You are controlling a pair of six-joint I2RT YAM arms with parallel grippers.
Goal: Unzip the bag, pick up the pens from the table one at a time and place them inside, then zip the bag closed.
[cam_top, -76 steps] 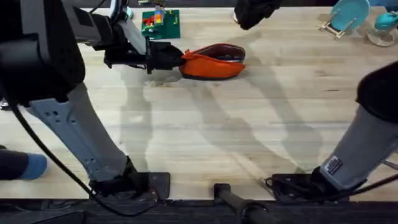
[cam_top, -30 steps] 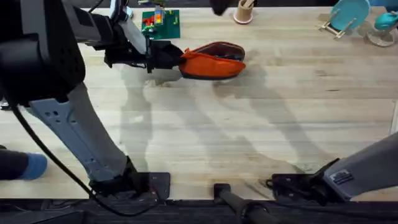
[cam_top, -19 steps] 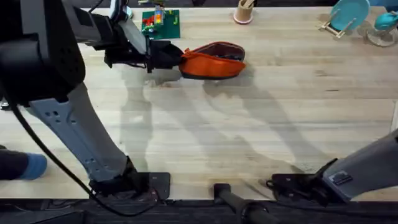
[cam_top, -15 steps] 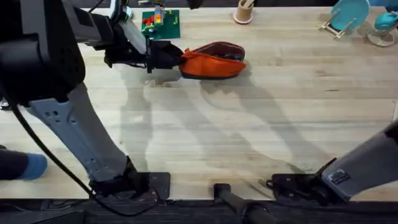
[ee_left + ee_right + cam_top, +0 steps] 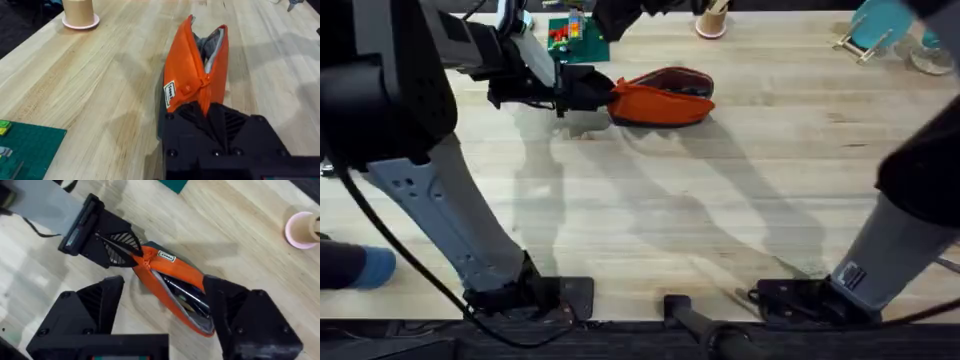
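The orange bag (image 5: 660, 100) lies on the table (image 5: 720, 200) at the back, its zipper open and its grey lining showing (image 5: 197, 75). My left gripper (image 5: 585, 90) is shut on the bag's left end (image 5: 207, 107). Dark pens (image 5: 187, 294) lie inside the open bag (image 5: 170, 272). My right gripper (image 5: 164, 287) hovers open high above the bag, its two black fingers (image 5: 100, 305) spread to either side of it. In the overhead view the right gripper (image 5: 620, 15) is a dark shape near the far edge.
A green board with small coloured pieces (image 5: 578, 38) lies behind the left gripper. A tan cup (image 5: 712, 18) stands at the far edge. Teal items on a stand (image 5: 880, 25) sit at the back right. The right arm (image 5: 910, 220) rises large at the right.
The right gripper has drifted left along the far edge, above the bag, and its arm now looms at the right. The bag and the left gripper have not moved.
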